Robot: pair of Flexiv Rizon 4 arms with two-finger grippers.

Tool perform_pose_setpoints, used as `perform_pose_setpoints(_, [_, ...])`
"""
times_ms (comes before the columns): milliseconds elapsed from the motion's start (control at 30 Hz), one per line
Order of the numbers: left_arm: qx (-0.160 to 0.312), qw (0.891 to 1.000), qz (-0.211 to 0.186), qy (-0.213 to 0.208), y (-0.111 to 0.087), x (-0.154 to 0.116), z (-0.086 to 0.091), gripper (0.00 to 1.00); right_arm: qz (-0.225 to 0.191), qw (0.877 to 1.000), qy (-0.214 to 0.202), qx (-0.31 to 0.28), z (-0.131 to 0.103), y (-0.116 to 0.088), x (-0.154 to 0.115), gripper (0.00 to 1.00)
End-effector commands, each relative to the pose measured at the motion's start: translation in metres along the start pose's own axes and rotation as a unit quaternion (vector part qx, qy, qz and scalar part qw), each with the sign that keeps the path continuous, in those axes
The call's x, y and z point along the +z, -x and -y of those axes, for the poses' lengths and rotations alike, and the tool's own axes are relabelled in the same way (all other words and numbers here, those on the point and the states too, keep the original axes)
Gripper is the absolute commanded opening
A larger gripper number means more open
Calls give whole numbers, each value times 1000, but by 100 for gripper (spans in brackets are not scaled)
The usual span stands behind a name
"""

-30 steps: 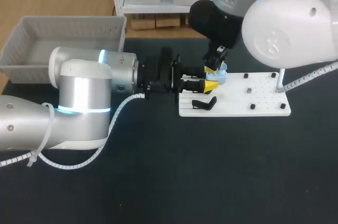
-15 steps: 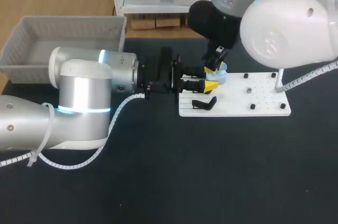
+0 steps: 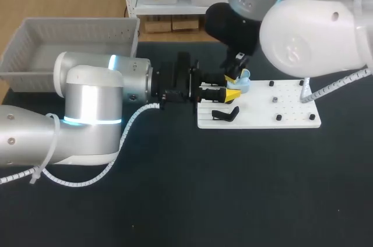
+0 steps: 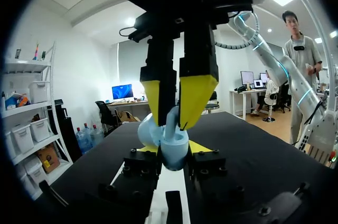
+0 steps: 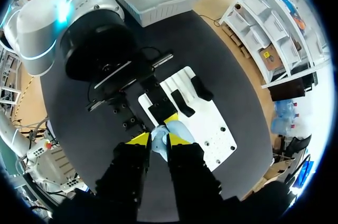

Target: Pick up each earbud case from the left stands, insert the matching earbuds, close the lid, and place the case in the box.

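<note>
Our left gripper (image 4: 175,149) pinches the light blue earbud case (image 4: 153,131) from both sides at the white board's (image 3: 291,107) far left corner. Our right gripper (image 5: 159,138) reaches down from above, its fingers clamped on the case's upper part.

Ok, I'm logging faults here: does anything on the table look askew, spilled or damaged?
Nothing stands out. The left end effector and right end effector both grip the light blue case at the white board, which lies flat; no spill or damage shows.
</note>
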State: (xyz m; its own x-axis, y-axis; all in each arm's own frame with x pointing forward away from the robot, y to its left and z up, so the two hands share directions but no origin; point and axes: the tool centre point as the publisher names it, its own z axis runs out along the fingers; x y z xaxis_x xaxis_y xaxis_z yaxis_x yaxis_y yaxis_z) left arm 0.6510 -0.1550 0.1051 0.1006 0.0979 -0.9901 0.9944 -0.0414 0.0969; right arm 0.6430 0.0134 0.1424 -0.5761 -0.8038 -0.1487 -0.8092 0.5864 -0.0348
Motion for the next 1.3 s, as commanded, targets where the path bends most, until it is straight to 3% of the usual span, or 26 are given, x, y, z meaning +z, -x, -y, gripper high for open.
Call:
perform_pose_setpoints(33, [2, 1000, 2, 4, 0, 1, 1, 0, -1, 1000, -5, 2, -2, 1, 1, 0])
perform_pose_setpoints(100, [2, 1000, 2, 4, 0, 1, 1, 0, -1, 1000, -6, 2, -2, 1, 1, 5])
perform_pose_setpoints(133, [2, 1000, 2, 4, 0, 1, 1, 0, -1, 1000, -6, 3, -2, 1, 0, 24])
perform_pose_setpoints(233, [2, 1000, 2, 4, 0, 1, 1, 0, 0, 1000, -9, 5, -2, -1, -4, 49])
perform_pose_setpoints(267, [2, 1000, 2, 4, 0, 1, 1, 0, 2, 1000, -9, 3, -3, -2, -6, 82])
perform_pose_setpoints(300, [2, 1000, 2, 4, 0, 1, 1, 0, 3, 1000, -11, 2, -4, -3, -9, 98])
perform_pose_setpoints(567, [2, 1000, 2, 4, 0, 1, 1, 0, 29, 999, 15, 20, 1, -13, -41, 100])
perform_pose_setpoints(667, [2, 1000, 2, 4, 0, 1, 1, 0, 38, 997, -12, 69, 16, -8, -42, 100])
perform_pose_setpoints(733, [2, 1000, 2, 4, 0, 1, 1, 0, 44, 986, -47, 155, 32, -3, -39, 100])
perform_pose_setpoints(800, [2, 1000, 2, 4, 0, 1, 1, 0, 46, 966, -79, 242, 53, 3, -27, 100])
perform_pose_setpoints(900, [2, 1000, 2, 4, 0, 1, 1, 0, 51, 943, -75, 321, 74, 5, -14, 100])
perform_pose_setpoints(967, [2, 1000, 2, 4, 0, 1, 1, 0, 58, 936, -68, 340, 79, 7, -9, 100])
perform_pose_setpoints(1300, [2, 1000, 2, 4, 0, 1, 1, 0, 66, 927, -62, 364, 89, 14, 6, 100])
